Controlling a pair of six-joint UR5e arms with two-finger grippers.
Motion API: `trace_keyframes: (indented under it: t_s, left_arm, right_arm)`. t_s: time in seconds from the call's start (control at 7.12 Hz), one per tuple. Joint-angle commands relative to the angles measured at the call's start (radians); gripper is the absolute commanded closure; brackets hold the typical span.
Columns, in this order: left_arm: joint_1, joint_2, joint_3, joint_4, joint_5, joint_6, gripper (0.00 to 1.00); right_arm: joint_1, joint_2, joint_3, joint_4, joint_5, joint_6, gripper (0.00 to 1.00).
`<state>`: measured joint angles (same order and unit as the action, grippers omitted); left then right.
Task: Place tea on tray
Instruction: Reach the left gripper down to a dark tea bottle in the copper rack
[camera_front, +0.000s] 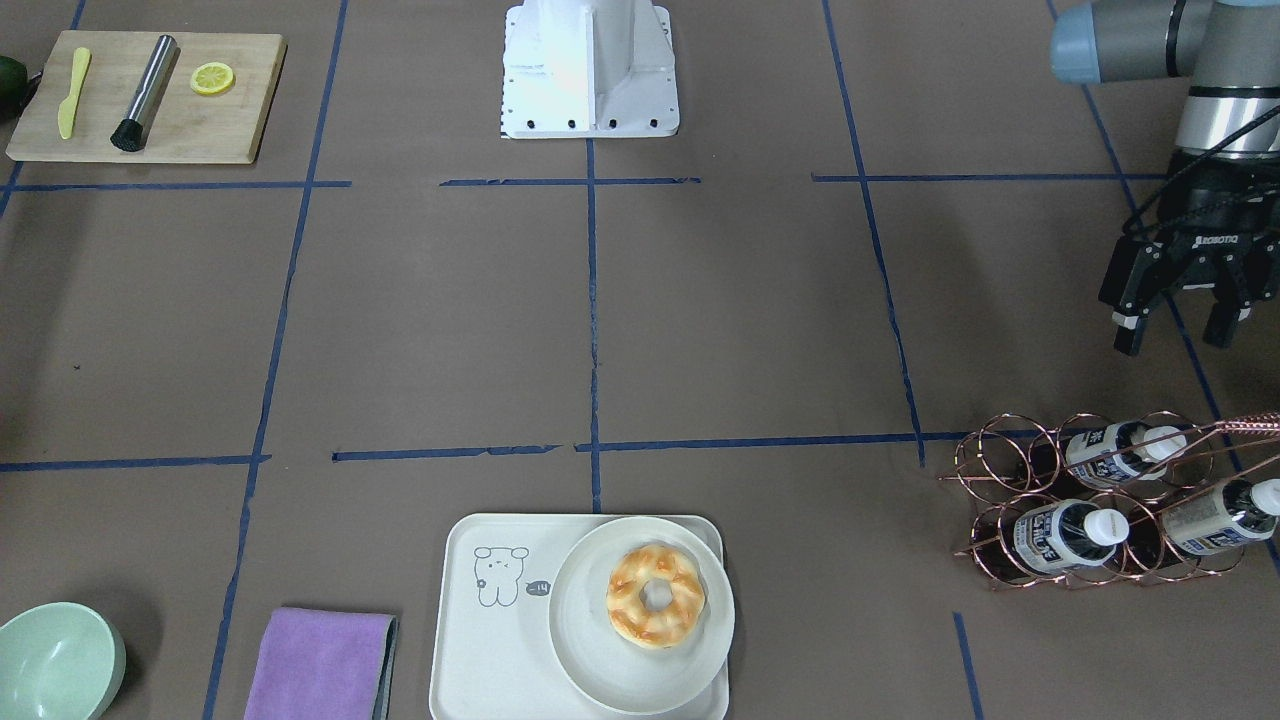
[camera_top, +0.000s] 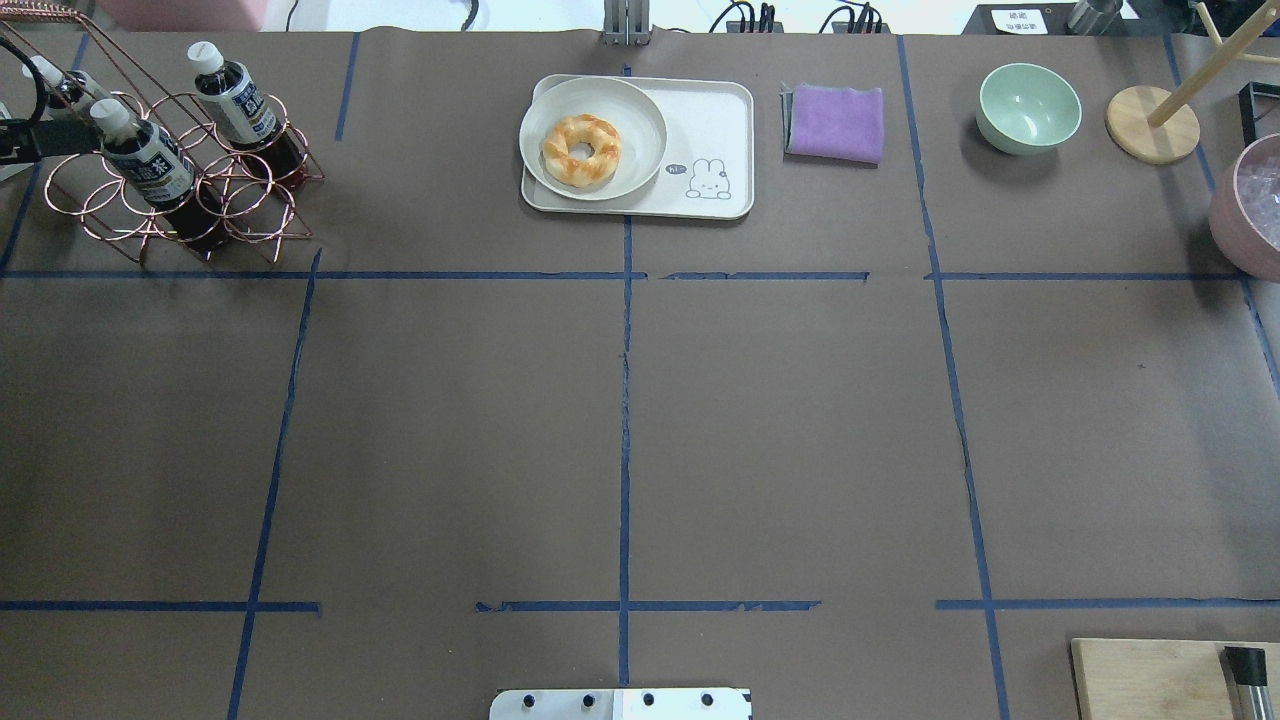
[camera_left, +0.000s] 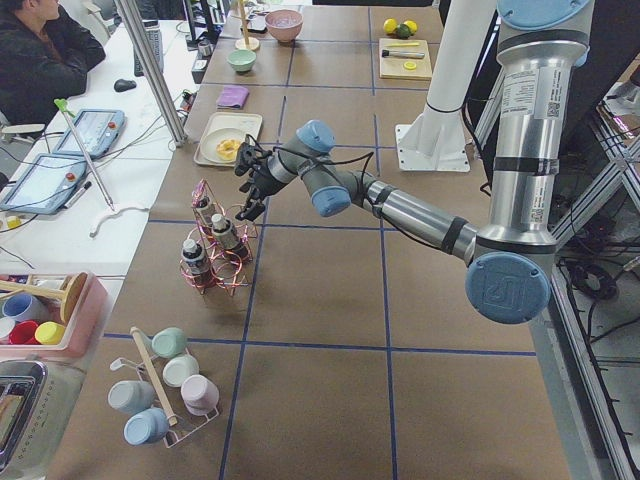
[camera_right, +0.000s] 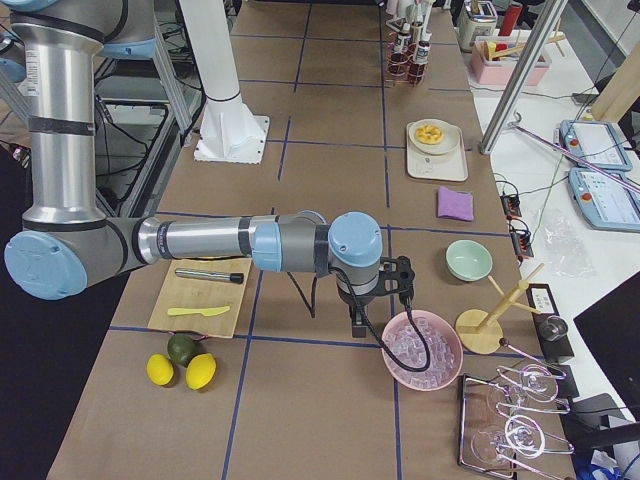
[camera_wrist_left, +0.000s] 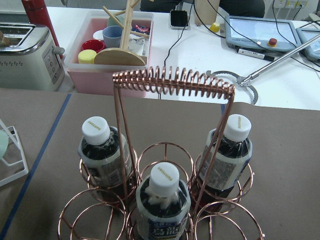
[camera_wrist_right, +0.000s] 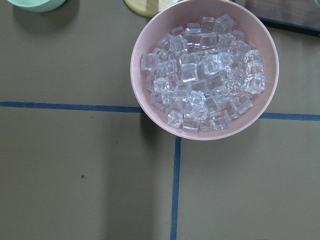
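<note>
Three tea bottles stand in a copper wire rack at the table's far left: two behind, one in front. They also show in the overhead view and the left wrist view. My left gripper is open and empty, hovering on the robot's side of the rack, apart from it. The cream tray lies at the table's far middle. My right gripper shows only in the exterior right view, beside a pink bowl; it is open and empty.
A round plate with a donut fills half the tray. A purple cloth and a green bowl lie beside it. A pink bowl of ice sits under the right wrist. A cutting board lies near the base.
</note>
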<state>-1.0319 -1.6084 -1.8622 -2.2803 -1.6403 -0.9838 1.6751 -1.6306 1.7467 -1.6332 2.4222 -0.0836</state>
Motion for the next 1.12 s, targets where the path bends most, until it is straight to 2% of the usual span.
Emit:
trace_keyframes:
  t_s: [0.0,0.28,0.98]
  left_arm:
    - [0.004,-0.057,0.13,-0.082,0.067,0.01,0.01]
    - [0.004,-0.064,0.147,-0.08,0.077,0.011,0.09]
    - [0.006,-0.131,0.228,-0.088,0.08,0.011,0.15]
  right_arm:
    - [0.0,0.0,0.0,0.003,0.0,0.002,0.0]
    - [0.0,0.0,0.004,0.003,0.002,0.002,0.0]
    - [0.0,0.001,0.007,0.004,0.002,0.004,0.0]
